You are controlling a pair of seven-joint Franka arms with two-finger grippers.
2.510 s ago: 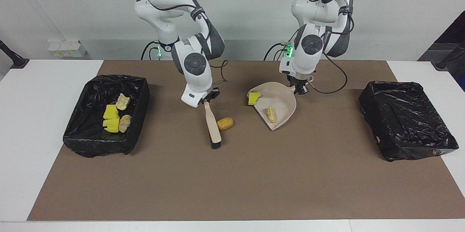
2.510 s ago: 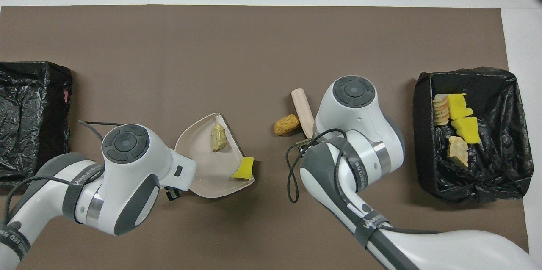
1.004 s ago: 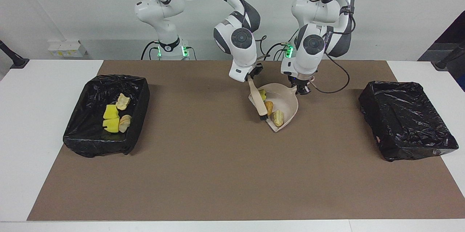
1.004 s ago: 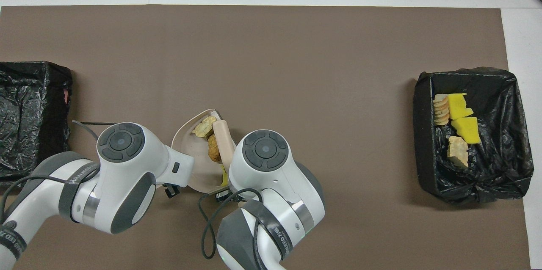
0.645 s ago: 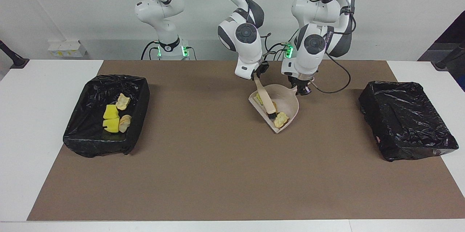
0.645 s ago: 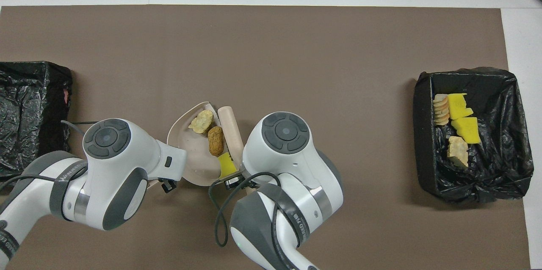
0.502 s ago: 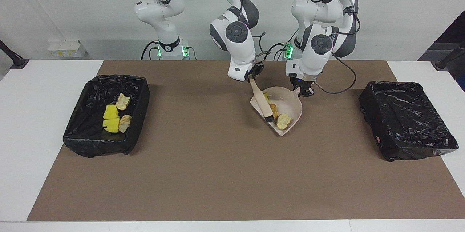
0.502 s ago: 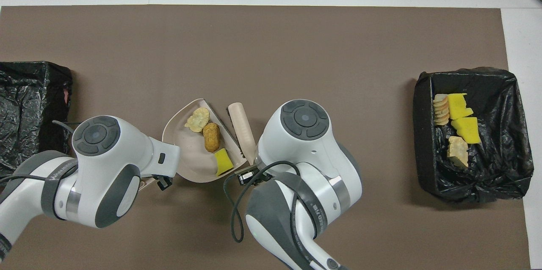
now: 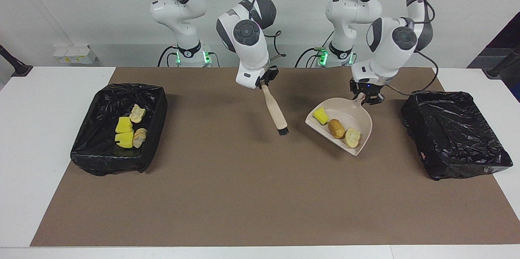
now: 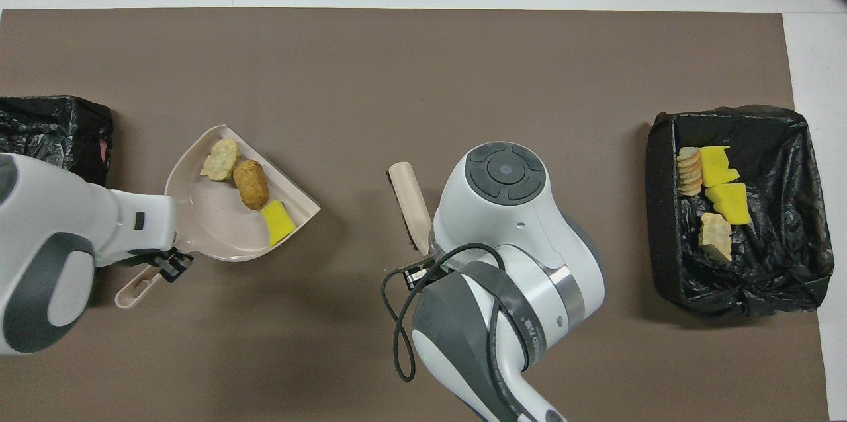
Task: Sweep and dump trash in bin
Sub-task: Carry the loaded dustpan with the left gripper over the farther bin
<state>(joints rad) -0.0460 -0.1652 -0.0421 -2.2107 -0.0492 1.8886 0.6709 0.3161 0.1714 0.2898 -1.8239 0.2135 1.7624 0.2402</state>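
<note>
My left gripper (image 9: 366,97) is shut on the handle of the beige dustpan (image 9: 347,113), held just above the brown mat beside the black bin (image 9: 455,137) at the left arm's end. Three pieces of trash lie in the pan: a yellow chunk (image 9: 320,115), a brown lump (image 9: 336,128) and a pale lump (image 9: 352,137). In the overhead view the dustpan (image 10: 208,218) shows the same three pieces. My right gripper (image 9: 266,80) is shut on the beige-handled brush (image 9: 274,108), which hangs bristles down over the middle of the mat, apart from the pan.
A second black bin (image 9: 109,161) at the right arm's end holds several yellow and tan scraps (image 9: 124,126). The bin at the left arm's end shows only its black liner. The brown mat (image 9: 243,194) covers most of the white table.
The left arm has carried the dustpan, with all three scraps in it, toward the bin at its end. The right arm has drawn the brush out of the pan toward the middle.
</note>
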